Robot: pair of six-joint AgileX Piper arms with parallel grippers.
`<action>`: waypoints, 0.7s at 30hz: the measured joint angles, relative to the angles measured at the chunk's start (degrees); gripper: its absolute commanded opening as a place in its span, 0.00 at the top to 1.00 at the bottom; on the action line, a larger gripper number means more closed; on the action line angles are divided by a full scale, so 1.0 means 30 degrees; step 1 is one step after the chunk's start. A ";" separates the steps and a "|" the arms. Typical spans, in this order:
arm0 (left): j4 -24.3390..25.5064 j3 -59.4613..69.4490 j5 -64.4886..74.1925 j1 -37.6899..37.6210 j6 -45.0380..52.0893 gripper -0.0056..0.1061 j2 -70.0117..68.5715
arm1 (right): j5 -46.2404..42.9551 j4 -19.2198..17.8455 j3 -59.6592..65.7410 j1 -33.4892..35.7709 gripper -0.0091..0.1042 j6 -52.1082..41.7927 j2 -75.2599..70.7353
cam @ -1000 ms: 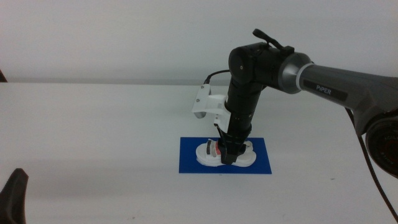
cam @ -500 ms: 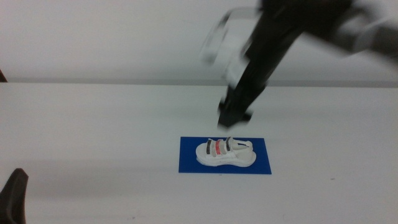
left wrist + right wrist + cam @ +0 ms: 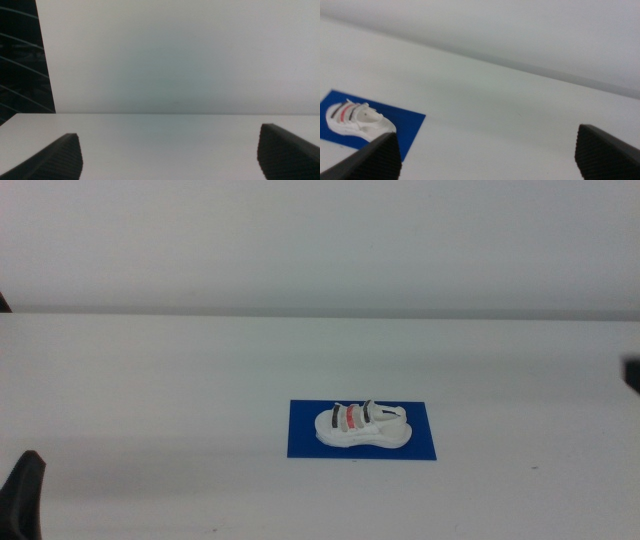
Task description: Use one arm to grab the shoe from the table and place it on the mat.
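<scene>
Resting upright: small white chunky-soled shoe (image 3: 362,424) on flat dark blue mat (image 3: 420,448) | probably light, stiff; grip sole sides | both tools spread apart

Left gripper (image 3: 170,155): two dark, near-black jaws with fine ribbed, serrated texture on inner faces, wedge-shaped tips, matte finish. Right gripper (image 3: 487,152): same pair of dark ribbed jaws, same wedge shape. Middle view: rounded black tip at lower left of frame, small dark sliver at right edge. No cables, screws, lettering visible.
</scene>
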 measured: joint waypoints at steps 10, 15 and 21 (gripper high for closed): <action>0.0000 0.0000 0.0000 0.0000 0.0000 0.11 0.0000 | -0.3618 0.0437 0.6963 -0.0188 0.10 0.1139 -0.8325; 0.0000 0.0000 0.0000 0.0000 0.0000 0.11 0.0000 | -0.3808 0.0598 0.7130 -0.0188 0.10 0.1145 -0.9179; 0.0000 0.0000 0.0000 0.0000 0.0000 0.11 0.0000 | -0.4248 0.0623 0.7182 -0.0188 0.10 0.1181 -0.9303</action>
